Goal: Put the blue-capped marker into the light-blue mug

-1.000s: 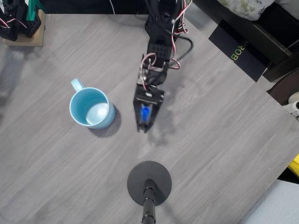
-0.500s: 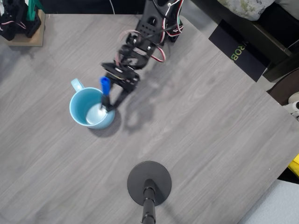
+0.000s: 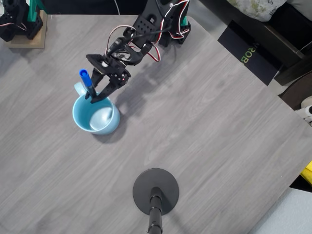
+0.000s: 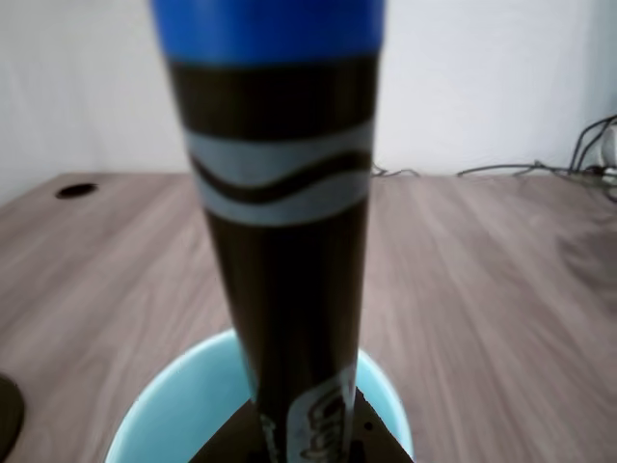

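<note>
The marker [image 3: 87, 85] is held clamped in the jaws of the gripper [image 3: 96, 95], cap up, over the upper-left rim of the mug [image 3: 96, 115]; the mug is seen left of centre on the surface [image 3: 219, 136]; in the wrist view the barrel [image 4: 289, 289] is seen above the mug [image 4: 164, 410].

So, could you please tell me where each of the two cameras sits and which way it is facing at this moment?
Overhead view: fixed above the table, looking straight down; it shows the arm reaching from the top edge, the gripper holding the blue-capped marker over the light-blue mug.
Wrist view: rides on the gripper, looking along the marker across the tabletop toward a pale wall; dark finger tips show at the bottom edge.
Shared: marker, mug and table.
</note>
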Motion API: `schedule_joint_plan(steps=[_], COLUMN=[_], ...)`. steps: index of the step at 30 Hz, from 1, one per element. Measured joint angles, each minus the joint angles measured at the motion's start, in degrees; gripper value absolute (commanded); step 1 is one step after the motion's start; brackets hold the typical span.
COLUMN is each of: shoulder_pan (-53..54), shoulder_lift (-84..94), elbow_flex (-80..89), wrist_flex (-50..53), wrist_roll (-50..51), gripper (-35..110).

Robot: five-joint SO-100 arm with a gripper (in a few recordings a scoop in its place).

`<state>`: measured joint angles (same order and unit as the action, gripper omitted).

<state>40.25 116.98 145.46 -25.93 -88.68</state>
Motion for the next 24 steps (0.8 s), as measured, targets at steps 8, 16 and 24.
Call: schedule_joint_plan(steps=[8, 16, 24], shoulder_pan=[-2.2, -2.9, -2.72], shoulder_lift=[-0.44, -0.35, -0.44], elbow_flex=[2.64, 3.52, 3.6], wrist_flex=[-1.32, -1.85, -1.85], wrist_roll=[0.09, 0.09, 0.09], gripper=[0, 0, 36])
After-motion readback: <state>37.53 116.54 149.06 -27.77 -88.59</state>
